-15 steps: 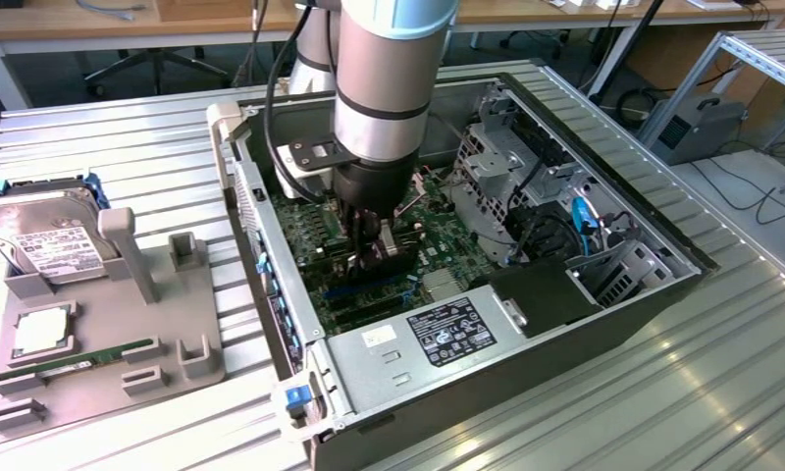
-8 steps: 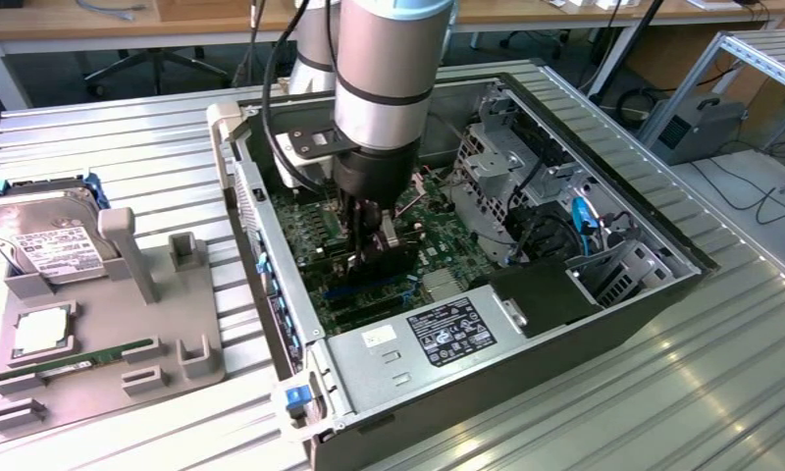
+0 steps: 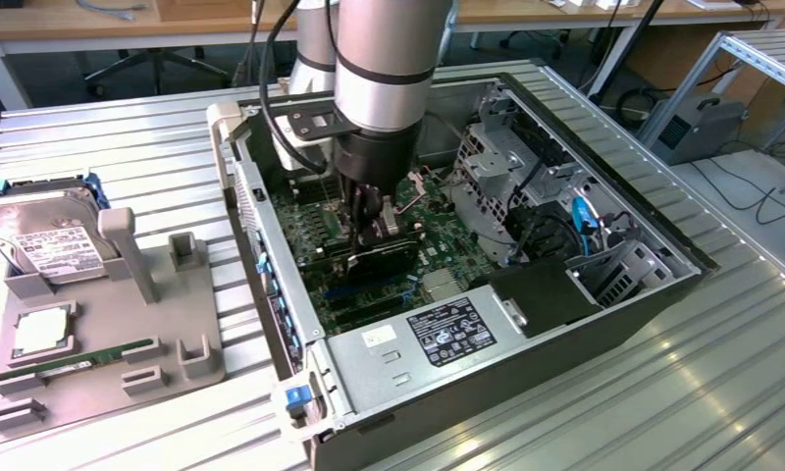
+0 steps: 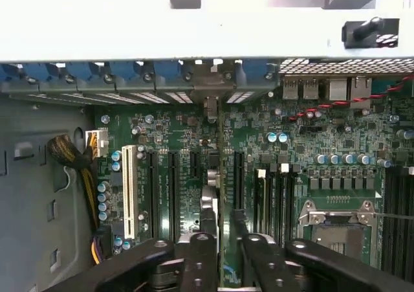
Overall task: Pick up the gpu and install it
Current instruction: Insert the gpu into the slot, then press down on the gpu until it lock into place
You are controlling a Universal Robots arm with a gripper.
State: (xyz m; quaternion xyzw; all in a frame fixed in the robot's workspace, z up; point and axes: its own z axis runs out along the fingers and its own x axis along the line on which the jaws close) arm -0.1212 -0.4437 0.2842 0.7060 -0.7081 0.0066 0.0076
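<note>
The gpu is a slim dark card standing on edge over the green motherboard inside the open computer case. My gripper reaches straight down into the case from above the card. In the wrist view the gpu shows edge-on as a thin strip running between the black expansion slots toward the case's rear wall. There its end meets the slot openings. My gripper has one finger on each side of the card, closing on it.
A grey holder tray stands at the exterior view's left, carrying a silver hard drive, a green memory stick and a square silver chip. Inside the case are a power supply, a drive cage and cables.
</note>
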